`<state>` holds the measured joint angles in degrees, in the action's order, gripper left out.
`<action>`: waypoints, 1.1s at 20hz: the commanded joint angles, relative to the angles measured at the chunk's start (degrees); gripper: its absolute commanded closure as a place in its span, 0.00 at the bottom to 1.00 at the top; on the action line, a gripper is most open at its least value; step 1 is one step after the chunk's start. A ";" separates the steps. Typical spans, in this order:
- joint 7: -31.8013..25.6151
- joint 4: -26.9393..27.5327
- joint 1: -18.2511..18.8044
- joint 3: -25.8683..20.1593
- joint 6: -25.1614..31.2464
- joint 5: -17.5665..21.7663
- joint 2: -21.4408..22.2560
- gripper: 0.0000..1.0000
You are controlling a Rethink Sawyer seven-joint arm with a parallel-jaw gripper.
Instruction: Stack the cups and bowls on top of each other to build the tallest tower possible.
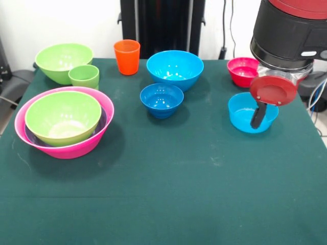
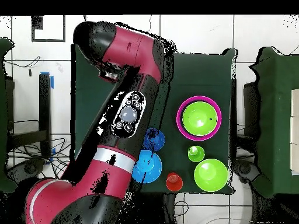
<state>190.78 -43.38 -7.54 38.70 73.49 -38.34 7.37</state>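
The tower is a large pink bowl (image 1: 66, 150) at the left, with a purple bowl (image 1: 101, 121) and a lime green bowl (image 1: 62, 117) nested in it; it also shows in the overhead view (image 2: 199, 118). The orange cup (image 1: 126, 56) stands alone at the back. The light green cup (image 1: 84, 76) stands against the second lime bowl (image 1: 61, 60). Two blue bowls (image 1: 174, 69) (image 1: 161, 99) sit mid-table. The small red bowl (image 1: 242, 70) is at the back right. My gripper (image 1: 257, 121) hangs above the third blue bowl (image 1: 240, 115) at the right. The arm hides it in the overhead view.
The dark green cloth (image 1: 179, 194) covers the table. The arm's big black and red body (image 1: 288, 30) hangs over the right rear corner. The black pedestal (image 1: 162, 23) stands behind the table. Cables hang at the back wall.
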 commanded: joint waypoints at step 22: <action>20.84 2.71 0.43 -1.67 -2.74 -2.45 -12.12 0.00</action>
<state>195.39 -43.01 -7.46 40.56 73.47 -39.57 0.75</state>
